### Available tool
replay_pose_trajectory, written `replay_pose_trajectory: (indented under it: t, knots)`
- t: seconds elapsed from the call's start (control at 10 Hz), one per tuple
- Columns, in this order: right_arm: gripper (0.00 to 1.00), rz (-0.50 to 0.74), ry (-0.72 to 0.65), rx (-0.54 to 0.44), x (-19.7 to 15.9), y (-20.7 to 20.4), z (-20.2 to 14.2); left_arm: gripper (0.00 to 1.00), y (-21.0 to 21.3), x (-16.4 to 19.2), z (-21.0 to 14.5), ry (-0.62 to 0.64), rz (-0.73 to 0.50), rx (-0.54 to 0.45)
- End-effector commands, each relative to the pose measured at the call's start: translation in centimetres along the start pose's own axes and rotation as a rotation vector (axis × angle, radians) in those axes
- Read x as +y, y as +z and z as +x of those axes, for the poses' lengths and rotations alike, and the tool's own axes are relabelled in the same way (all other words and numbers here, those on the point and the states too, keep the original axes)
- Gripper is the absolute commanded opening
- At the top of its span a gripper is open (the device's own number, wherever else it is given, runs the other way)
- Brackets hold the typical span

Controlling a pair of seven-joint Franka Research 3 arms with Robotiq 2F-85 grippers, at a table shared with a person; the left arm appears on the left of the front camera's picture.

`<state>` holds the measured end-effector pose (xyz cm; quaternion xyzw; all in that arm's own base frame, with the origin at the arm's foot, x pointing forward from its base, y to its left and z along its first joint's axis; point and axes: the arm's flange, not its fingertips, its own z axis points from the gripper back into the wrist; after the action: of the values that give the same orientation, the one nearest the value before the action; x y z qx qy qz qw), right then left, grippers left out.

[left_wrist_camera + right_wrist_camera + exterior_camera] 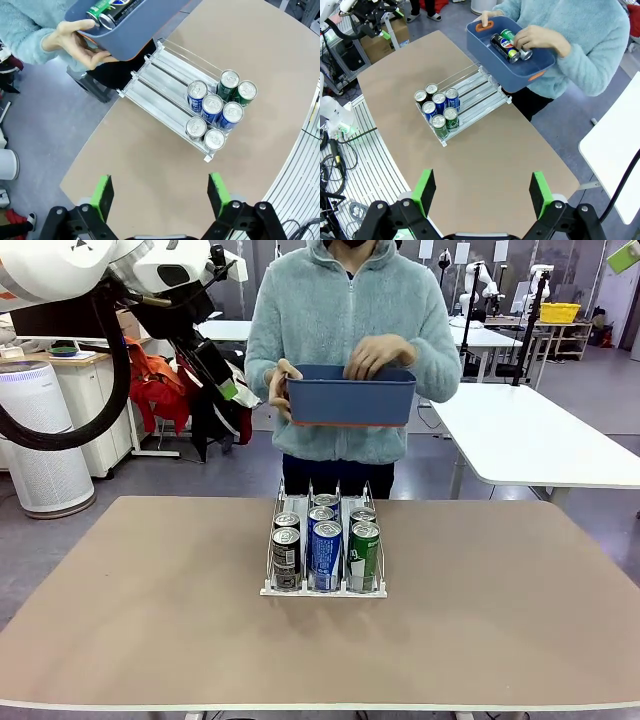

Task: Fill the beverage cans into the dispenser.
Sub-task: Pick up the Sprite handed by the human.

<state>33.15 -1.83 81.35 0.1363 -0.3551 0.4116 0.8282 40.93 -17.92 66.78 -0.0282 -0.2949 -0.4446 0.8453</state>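
Front view: filling under way, dispenser (322, 590) at table's (150, 620) far edge part full. Your left pincer (159, 192) and right pincer (482, 192) gape empty. Next, fetch a can (502, 46) from the bin (350, 405).

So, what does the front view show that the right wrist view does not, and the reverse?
Front view: the printed sides of the cans standing in the dispenser. Right wrist view: the bin's inside, with loose cans lying under the person's hand, plus the robot's right hand, open. Both: the person holding the bin beyond the loaded dispenser.
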Motion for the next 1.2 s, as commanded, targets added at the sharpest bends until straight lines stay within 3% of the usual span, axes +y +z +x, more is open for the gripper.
replay_pose_trajectory:
  t: [0.0,0.5,0.7,1.0,1.1]
  knots:
    - [1.0,0.008,-0.002,0.001,0.1,0.0,-0.1,1.0,2.8,1.4,0.4,-0.053,-0.019,-0.047]
    - [1.0,0.008,-0.002,0.001,0.1,0.0,-0.1,1.0,10.3,2.5,1.7,-0.129,-0.049,-0.245]
    - [1.0,0.008,-0.002,0.001,0.1,0.0,-0.1,1.0,11.7,3.1,1.3,-0.14,-0.042,-0.266]
    - [1.0,0.008,-0.002,0.001,0.1,0.0,-0.1,1.0,11.7,2.3,1.3,-0.145,-0.005,-0.22]
    - [1.0,0.008,-0.002,0.001,0.1,0.0,-0.1,1.0,12.4,2.7,1.9,-0.114,-0.004,-0.254]
